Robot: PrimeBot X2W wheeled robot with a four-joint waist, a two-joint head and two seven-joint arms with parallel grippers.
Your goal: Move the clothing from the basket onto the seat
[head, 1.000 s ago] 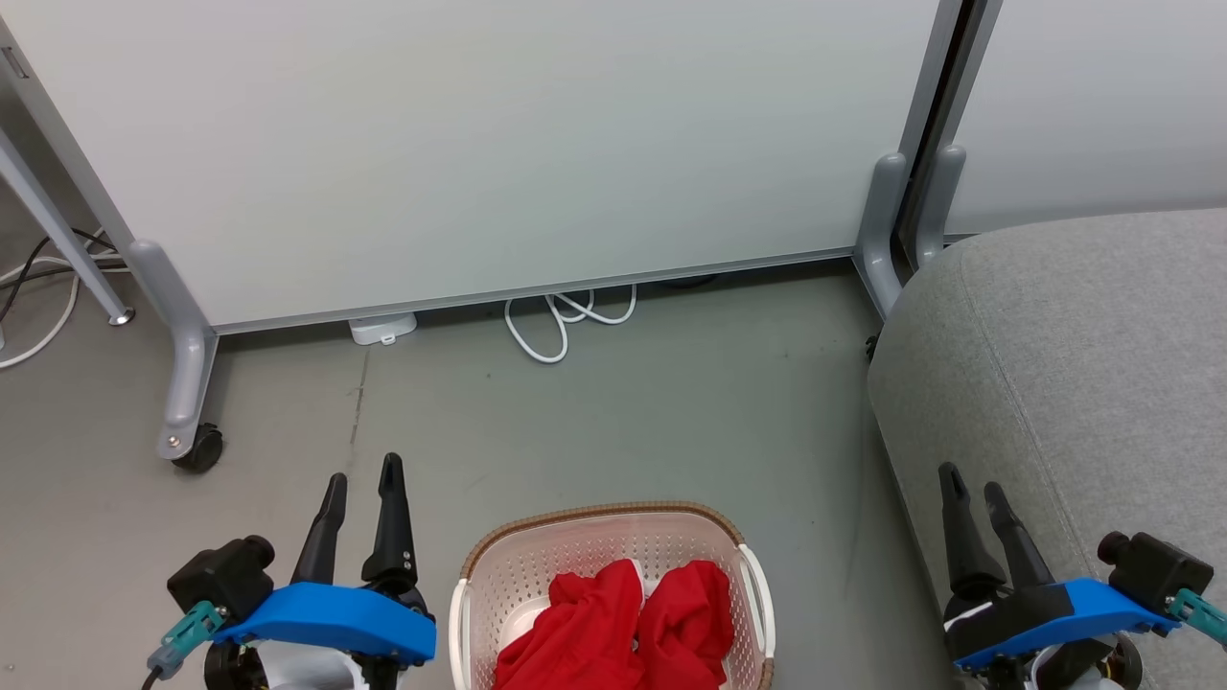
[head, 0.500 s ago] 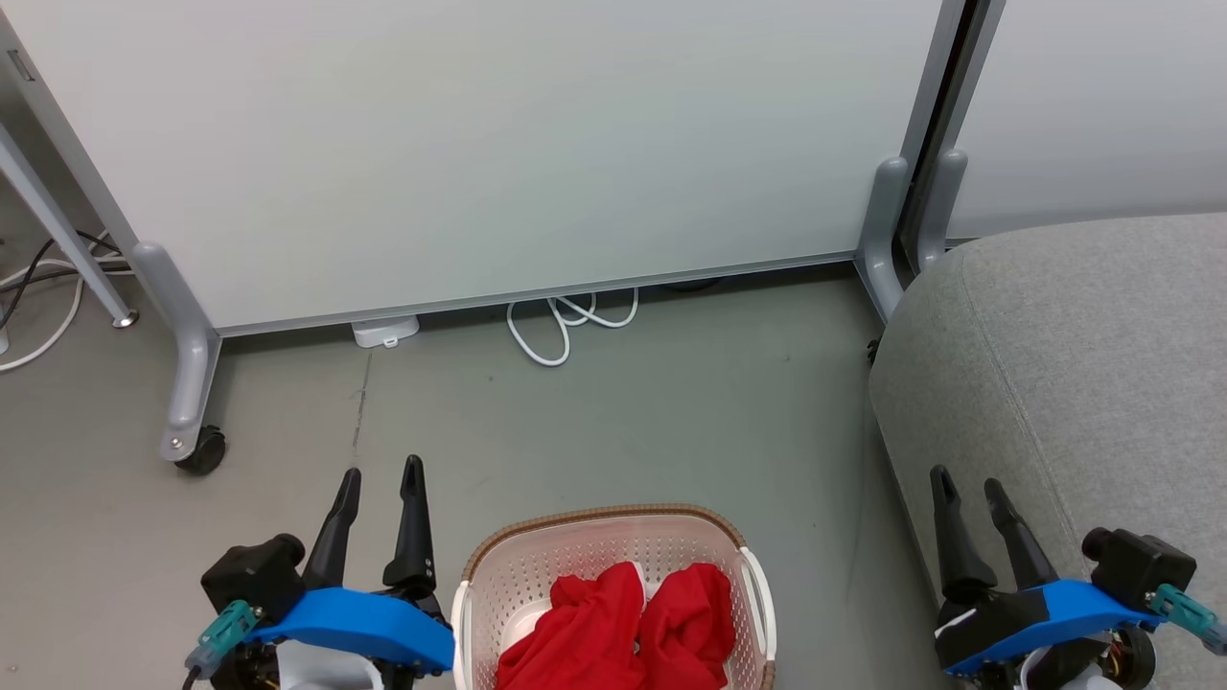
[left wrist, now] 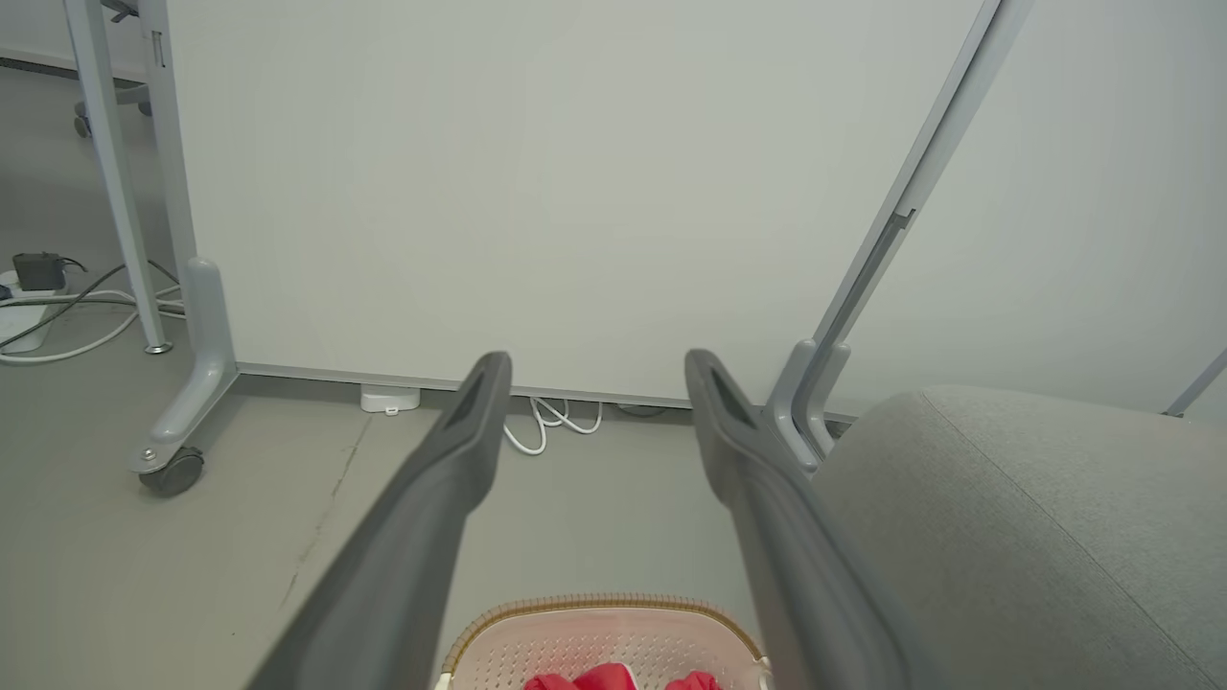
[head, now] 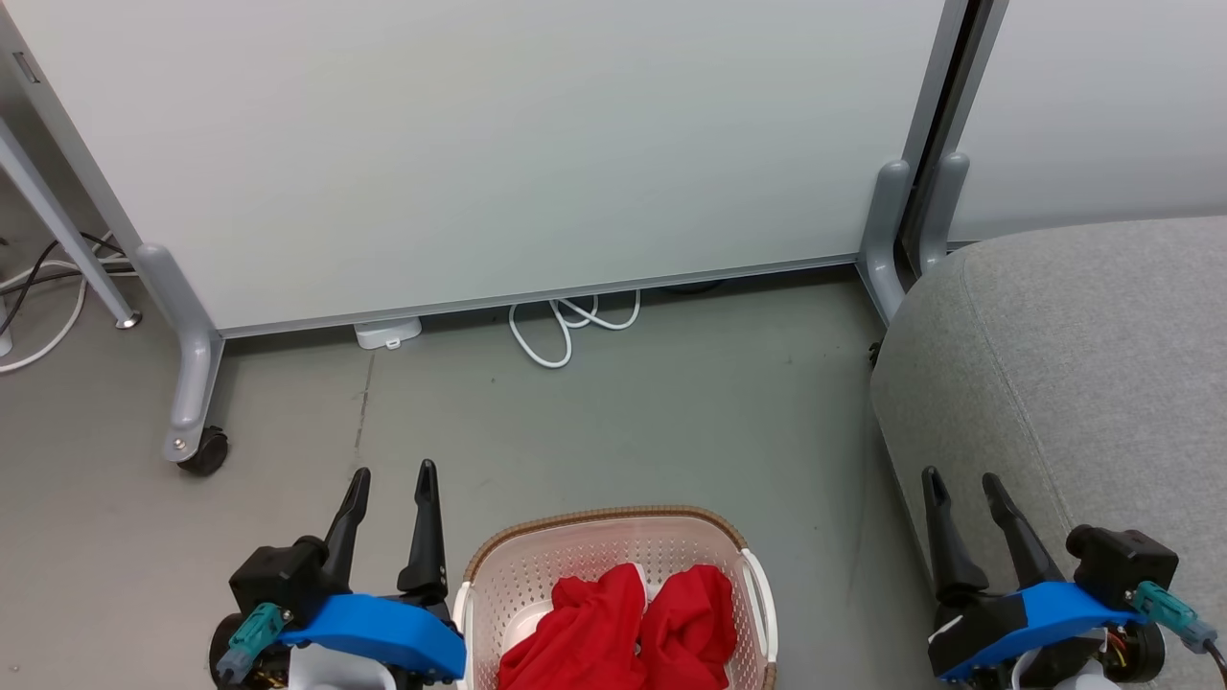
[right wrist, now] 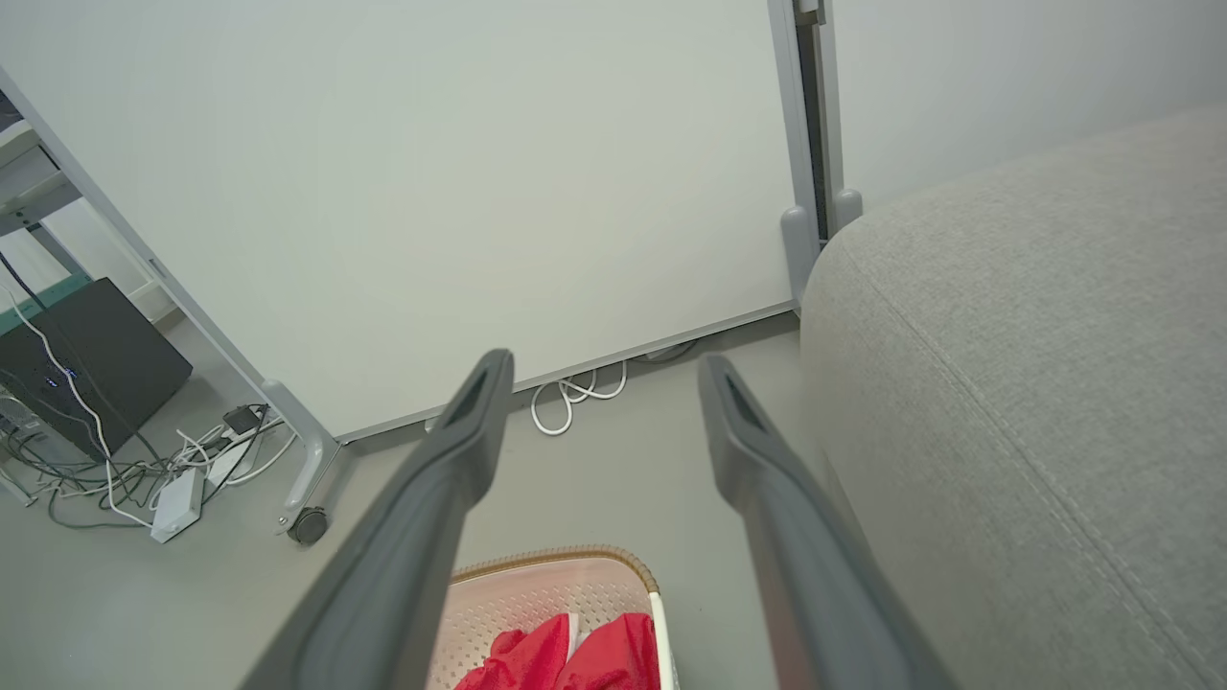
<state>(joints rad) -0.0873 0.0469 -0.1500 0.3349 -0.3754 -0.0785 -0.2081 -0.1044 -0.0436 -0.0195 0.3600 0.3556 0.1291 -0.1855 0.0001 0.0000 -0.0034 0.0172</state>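
Observation:
Red clothing (head: 618, 632) lies bunched in the cream perforated basket (head: 613, 522) on the floor at the bottom middle of the head view. The grey seat (head: 1083, 364) fills the right side. My left gripper (head: 393, 474) stands open just left of the basket, nothing between its fingers. Over the seat's front edge my right gripper (head: 960, 479) is open and empty too. The left wrist view shows the basket (left wrist: 594, 613) and clothing (left wrist: 594, 680) low between its gripper's fingers. In the right wrist view, basket and clothing (right wrist: 566, 656) are low in the picture and the seat (right wrist: 1035, 364) is on the right.
A white partition panel (head: 498, 144) on grey castor feet (head: 192, 383) closes off the back. A looped white cable (head: 566, 331) and a small white box (head: 387, 332) lie under it. More cables and a dark box (right wrist: 86, 364) sit far left. Bare grey floor (head: 652, 422) lies between basket and panel.
The head view has shifted slightly. Both grippers have drawn inward toward the basket, the left one to the right, the right one to the left. Both stay open.

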